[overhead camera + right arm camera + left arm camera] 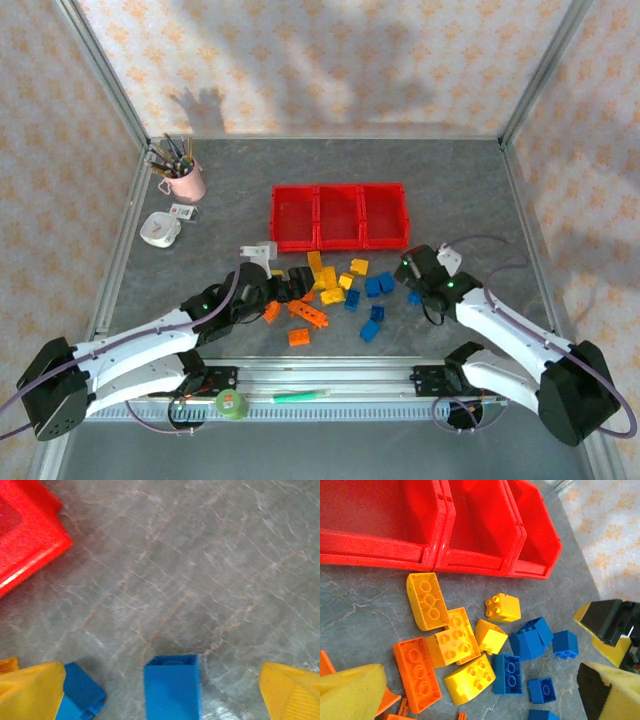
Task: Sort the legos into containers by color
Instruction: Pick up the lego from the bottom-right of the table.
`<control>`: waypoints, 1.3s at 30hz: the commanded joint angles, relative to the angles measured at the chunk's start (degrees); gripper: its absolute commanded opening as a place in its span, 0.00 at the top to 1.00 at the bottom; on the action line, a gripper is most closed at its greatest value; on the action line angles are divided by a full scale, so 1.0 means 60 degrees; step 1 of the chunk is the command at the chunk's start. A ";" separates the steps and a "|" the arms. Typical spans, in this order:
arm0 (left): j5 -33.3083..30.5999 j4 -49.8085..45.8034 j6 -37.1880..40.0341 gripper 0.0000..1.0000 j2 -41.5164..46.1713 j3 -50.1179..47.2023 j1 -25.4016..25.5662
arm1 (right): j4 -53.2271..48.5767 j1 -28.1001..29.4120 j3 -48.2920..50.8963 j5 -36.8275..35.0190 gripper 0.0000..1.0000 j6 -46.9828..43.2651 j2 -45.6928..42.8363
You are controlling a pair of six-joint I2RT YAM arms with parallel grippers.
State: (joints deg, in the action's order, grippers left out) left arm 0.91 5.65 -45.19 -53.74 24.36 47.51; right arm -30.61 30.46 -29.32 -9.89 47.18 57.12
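- the containers: you have three red bins joined in one row, upright on the grey counter.
- the legos: all lie loose on the counter on the near side of the containers, toward the arm bases. the orange ones sit off the left bin, the yellow ones off the middle bin and the blue ones off the right bin.
- in the left wrist view, a straight yellow brick lies underside up just beside the front wall of the containers. a long orange brick lies farther from the containers and touches a yellow one.
- left end effector: released, with its fingers spread wide and gripping nothing. it sits well above the orange and yellow bricks on the near side of the left bin. an orange piece lies below the left finger; they do not touch.
- right end effector: released. its yellow fingers stand either side of a blue brick with clear gaps, so it is straddled and not gripped. this is off the right corner of the containers, on the near side. a second blue piece lies against the left finger.
- a pink cup of pens stands well to the left of the containers, with a small white object just beside it.
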 commanded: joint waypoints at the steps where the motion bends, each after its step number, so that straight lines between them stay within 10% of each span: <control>1: -0.0517 0.0331 -0.0235 0.01 -0.0189 0.0217 0.0114 | 0.0128 0.0051 0.0297 -0.0181 0.05 0.0374 -0.0039; 39: -0.0262 0.0203 0.0087 0.01 -0.0113 0.0525 0.0359 | 0.0320 0.0124 -0.0537 -0.0058 0.79 -0.1063 0.0832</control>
State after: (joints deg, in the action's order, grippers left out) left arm -0.03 7.03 -45.98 -56.23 25.45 49.15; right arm -25.87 30.55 -28.67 -8.80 42.35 64.58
